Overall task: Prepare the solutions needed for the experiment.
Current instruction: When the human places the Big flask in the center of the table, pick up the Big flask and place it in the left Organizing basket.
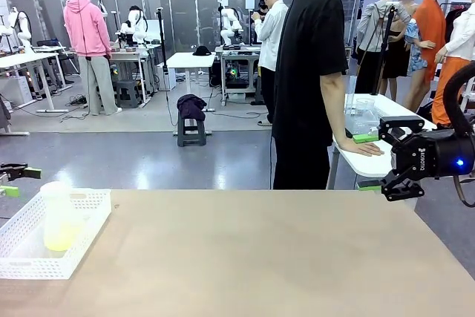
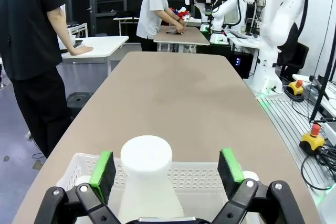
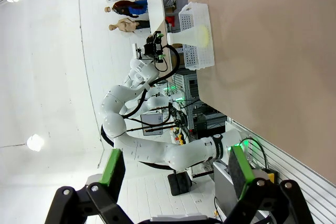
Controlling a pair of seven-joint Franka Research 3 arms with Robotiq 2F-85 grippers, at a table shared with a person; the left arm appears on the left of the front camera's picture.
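On the brown table point(image 1: 260, 250), at my left corner, sits a white perforated basket point(image 1: 89, 209). In it stands a frosted plastic bottle point(image 1: 58, 217) with the solutions point(image 1: 61, 237), pale yellow-green, at its bottom. From my left gripper point(image 2: 167, 169), jaws wide, I see the bottle's white top; my right gripper point(image 3: 172, 170), equally wide, looks from afar.

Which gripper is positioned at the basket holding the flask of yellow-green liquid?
The left gripper, open just short of the flask in the white basket; the right gripper hangs at the table's opposite side.
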